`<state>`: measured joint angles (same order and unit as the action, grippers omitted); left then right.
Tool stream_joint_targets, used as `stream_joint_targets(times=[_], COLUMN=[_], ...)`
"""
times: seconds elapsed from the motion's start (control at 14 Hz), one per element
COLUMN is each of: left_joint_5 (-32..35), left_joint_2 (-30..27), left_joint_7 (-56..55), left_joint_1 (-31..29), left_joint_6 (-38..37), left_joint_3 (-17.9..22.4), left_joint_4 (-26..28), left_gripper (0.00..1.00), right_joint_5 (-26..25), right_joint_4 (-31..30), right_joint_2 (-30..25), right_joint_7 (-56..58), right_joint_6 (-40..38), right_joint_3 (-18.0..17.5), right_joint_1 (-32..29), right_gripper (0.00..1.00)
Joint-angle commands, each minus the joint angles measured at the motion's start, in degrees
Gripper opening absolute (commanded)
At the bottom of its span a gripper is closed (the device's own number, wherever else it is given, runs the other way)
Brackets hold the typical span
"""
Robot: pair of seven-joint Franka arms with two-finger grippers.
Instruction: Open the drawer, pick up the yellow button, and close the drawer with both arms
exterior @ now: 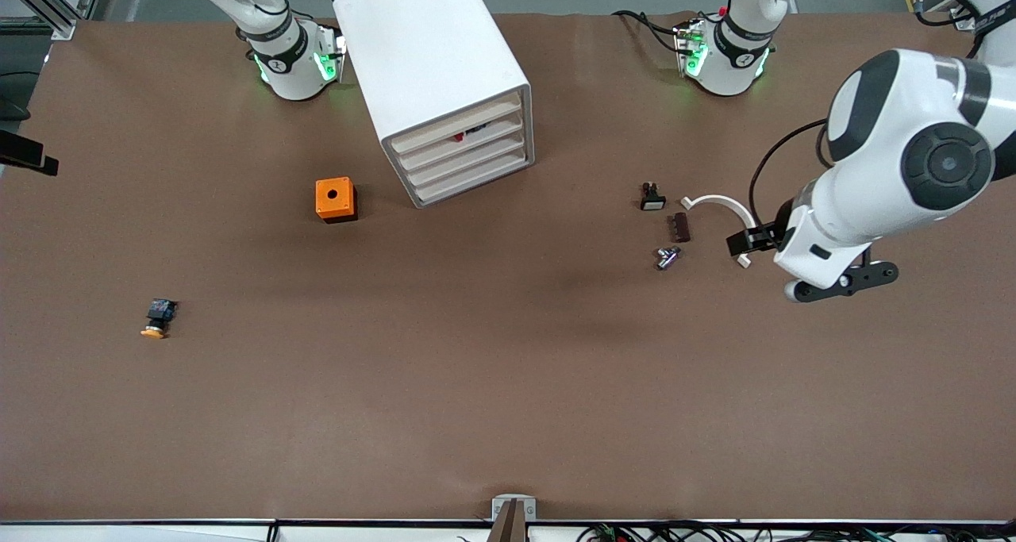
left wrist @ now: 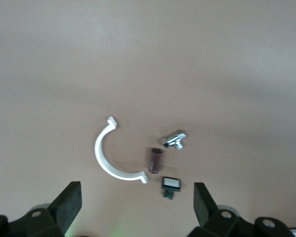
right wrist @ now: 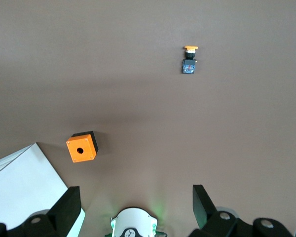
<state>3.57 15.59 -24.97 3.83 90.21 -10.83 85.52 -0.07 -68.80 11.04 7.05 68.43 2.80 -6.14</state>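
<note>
The white cabinet stands near the robots' bases, and its four drawers all look shut. It also shows in the right wrist view. The button, with an orange cap on a black-and-blue body, lies on the table toward the right arm's end, nearer to the front camera than the cabinet. It also shows in the right wrist view. My left gripper is open and empty, high over the small parts at the left arm's end. My right gripper is open and empty, high over the table, its fingertips showing at the left edge of the front view.
An orange cube with a round hole sits beside the cabinet. Toward the left arm's end lie a black piece with a white face, a white curved clip, a brown piece and a metal part.
</note>
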Motion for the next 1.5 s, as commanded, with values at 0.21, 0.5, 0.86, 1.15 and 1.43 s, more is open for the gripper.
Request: stream_joint_targets(times=[0.21, 0.5, 0.86, 1.15, 1.43], left_joint_5=[-2.7, -3.1, -3.1, -3.1, -3.0], left_joint_2=[-18.2, -26.0, -26.8, -26.0, -26.0], left_joint_7=[18.1, 20.8, 23.0, 24.1, 23.4], left_joint_1=[0.1, -2.0, -3.6, -4.7, -4.4], left_joint_6=[1.5, 6.2, 8.1, 7.9, 6.0], left_joint_3=[11.1, 12.6, 12.0, 10.6, 8.6], left_joint_4=[15.7, 23.2, 22.2, 17.8, 14.1], left_gripper=[1.0, 1.0, 1.0, 1.0, 1.0], right_joint_5=[0.7, 0.3, 0.6, 0.8, 0.8], right_joint_4=[-8.6, -13.5, -17.2, -17.6, -21.4], right_joint_2=[-6.6, -12.5, -14.0, -14.0, -16.5], right_joint_7=[0.4, 0.5, 0.2, 0.3, 0.4], right_joint_6=[0.6, 2.1, 5.8, 6.2, 7.9], right_joint_3=[-0.6, -0.3, -0.2, -0.6, -0.3], right_joint_1=[0.3, 3.3, 5.9, 3.3, 3.5], right_gripper=[1.0, 1.0, 1.0, 1.0, 1.0])
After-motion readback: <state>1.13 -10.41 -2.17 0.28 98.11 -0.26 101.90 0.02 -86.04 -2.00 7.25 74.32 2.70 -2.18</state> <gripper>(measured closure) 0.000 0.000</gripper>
